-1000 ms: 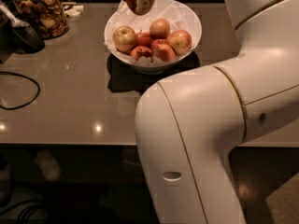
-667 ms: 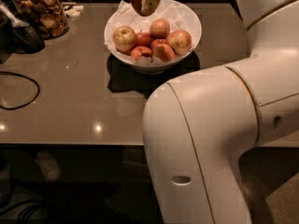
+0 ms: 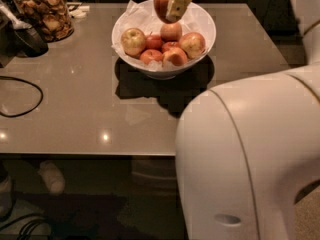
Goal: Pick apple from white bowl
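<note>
The white bowl (image 3: pixel 197 54) stands on the far middle of the grey table, lined with crinkled white paper and holding several apples. My gripper (image 3: pixel 171 3) is at the top of the view, above the bowl's far side. It is shut on the deep red apple (image 3: pixel 162 0), held clear above the other apples. One pale finger (image 3: pixel 178 1) covers the apple's right side. In the bowl a yellow-green apple (image 3: pixel 133 40) lies at the left, another like it at the right, and smaller red-orange apples (image 3: pixel 172 54) fill the middle.
A glass jar of brown snacks (image 3: pixel 44 14) stands at the back left. A dark object (image 3: pixel 22 36) lies beside it and a black cable (image 3: pixel 20 96) loops on the table's left. My white arm (image 3: pixel 250 154) fills the right foreground.
The gripper and the red apple have shifted right in the view. The arm body has slid rightwards in the foreground.
</note>
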### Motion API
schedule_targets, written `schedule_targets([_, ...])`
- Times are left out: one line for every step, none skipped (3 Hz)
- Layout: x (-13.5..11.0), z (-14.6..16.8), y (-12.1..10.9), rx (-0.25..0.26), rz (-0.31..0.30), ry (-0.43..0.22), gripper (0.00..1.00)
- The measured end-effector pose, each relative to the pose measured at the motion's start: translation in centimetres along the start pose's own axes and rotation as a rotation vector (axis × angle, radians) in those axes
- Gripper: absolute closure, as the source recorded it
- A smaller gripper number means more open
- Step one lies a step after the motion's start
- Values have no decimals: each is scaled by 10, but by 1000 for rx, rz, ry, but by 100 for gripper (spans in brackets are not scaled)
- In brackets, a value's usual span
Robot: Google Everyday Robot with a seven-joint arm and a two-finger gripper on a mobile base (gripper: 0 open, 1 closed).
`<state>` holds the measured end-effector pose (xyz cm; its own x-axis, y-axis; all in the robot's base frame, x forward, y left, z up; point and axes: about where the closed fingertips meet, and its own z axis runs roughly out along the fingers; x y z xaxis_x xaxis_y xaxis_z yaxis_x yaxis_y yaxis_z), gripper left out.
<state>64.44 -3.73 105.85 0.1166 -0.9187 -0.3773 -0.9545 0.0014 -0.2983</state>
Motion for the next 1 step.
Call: schedule_targets([-1, 1, -3, 11, 2, -6, 100])
